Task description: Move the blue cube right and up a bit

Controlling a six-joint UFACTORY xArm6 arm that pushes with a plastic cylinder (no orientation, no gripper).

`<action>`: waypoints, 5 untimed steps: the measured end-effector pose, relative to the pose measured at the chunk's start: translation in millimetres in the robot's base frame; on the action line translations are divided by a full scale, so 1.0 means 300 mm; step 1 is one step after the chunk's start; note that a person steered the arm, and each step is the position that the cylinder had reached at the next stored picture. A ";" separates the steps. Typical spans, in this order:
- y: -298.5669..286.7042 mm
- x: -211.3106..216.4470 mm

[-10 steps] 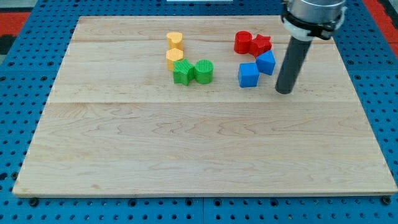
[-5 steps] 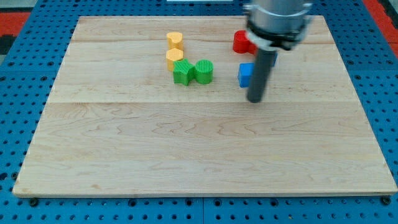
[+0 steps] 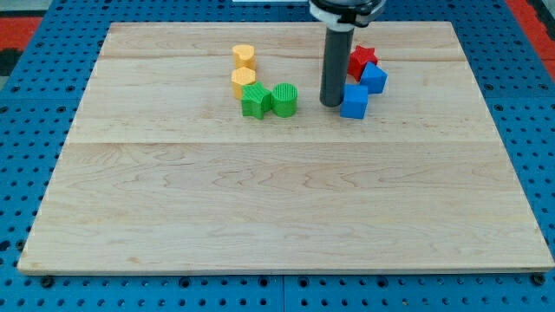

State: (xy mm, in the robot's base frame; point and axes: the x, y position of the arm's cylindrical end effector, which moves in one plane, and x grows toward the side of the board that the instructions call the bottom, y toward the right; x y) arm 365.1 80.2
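The blue cube (image 3: 354, 101) sits in the upper right part of the wooden board (image 3: 277, 199). My tip (image 3: 330, 103) stands right at the cube's left side, touching or nearly touching it. A second blue block (image 3: 374, 79) lies just up and right of the cube, close against it. A red star-like block (image 3: 362, 61) lies above them. Another red block is hidden behind the rod.
Two yellow blocks (image 3: 244, 57) (image 3: 243, 81) stand one above the other at the upper middle. A green star-like block (image 3: 255, 100) and a green cylinder (image 3: 284, 99) sit side by side just below them, to the left of my tip.
My tip swung from the right of the blue blocks, round below them, to the cube's left side. The blue cube has shifted slightly right, closer to the other blue block.
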 end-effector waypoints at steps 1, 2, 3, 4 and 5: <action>0.046 0.002; 0.029 0.072; 0.028 0.198; 0.219 0.203; 0.237 0.132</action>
State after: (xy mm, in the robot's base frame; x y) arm 404.7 151.3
